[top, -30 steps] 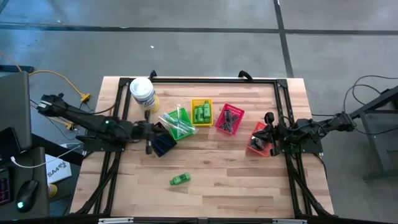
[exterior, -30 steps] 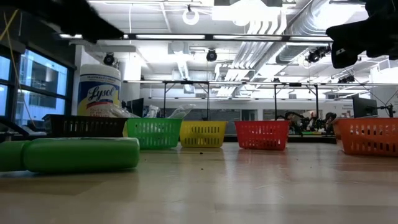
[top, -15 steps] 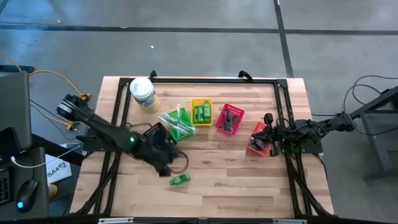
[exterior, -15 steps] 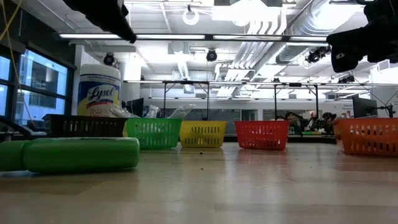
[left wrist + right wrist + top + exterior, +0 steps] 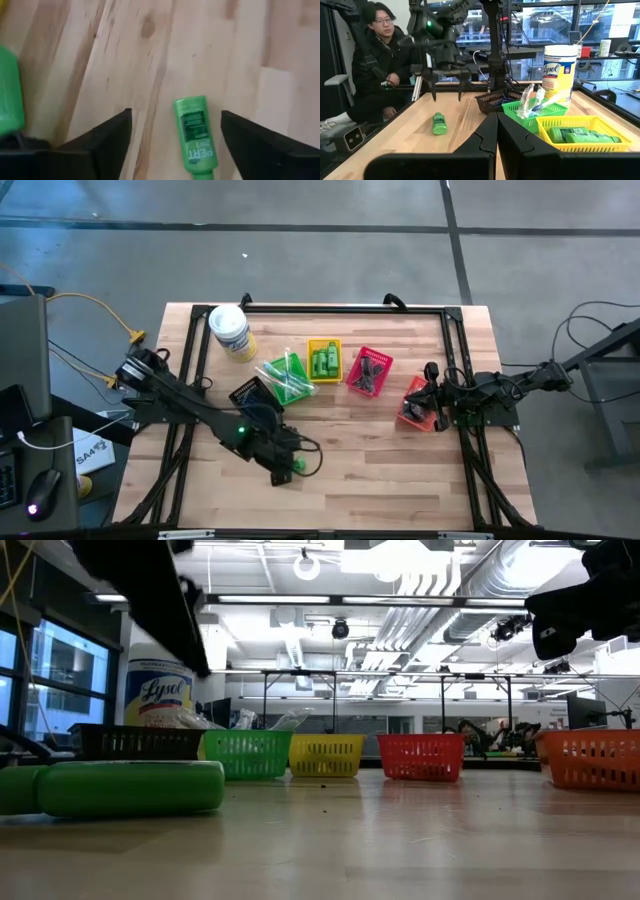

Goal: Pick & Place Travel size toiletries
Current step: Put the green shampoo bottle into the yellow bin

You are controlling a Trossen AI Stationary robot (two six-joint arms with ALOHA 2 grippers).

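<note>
**Colours on the wooden table**

The table point(image 5: 380, 450) is light tan wood with pale and darker stripes. Near its 6 o'clock edge lies a bright green mini bottle point(image 5: 195, 136) with a darker green label and white letters. Five small baskets sit in a row: black point(image 5: 250, 393) at about 9 o'clock of the row, then green point(image 5: 283, 376), yellow point(image 5: 324, 361), red point(image 5: 369, 370) and orange point(image 5: 417, 402) at 3 o'clock. More green bottles point(image 5: 580, 135) lie in the yellow basket. The big tub point(image 5: 559, 67) is white with a yellow label and blue letters. Both arms are black, and so are the left gripper point(image 5: 172, 142) and right gripper point(image 5: 497, 142). A person point(image 5: 372, 65) in dark clothes sits beyond the table.
</note>
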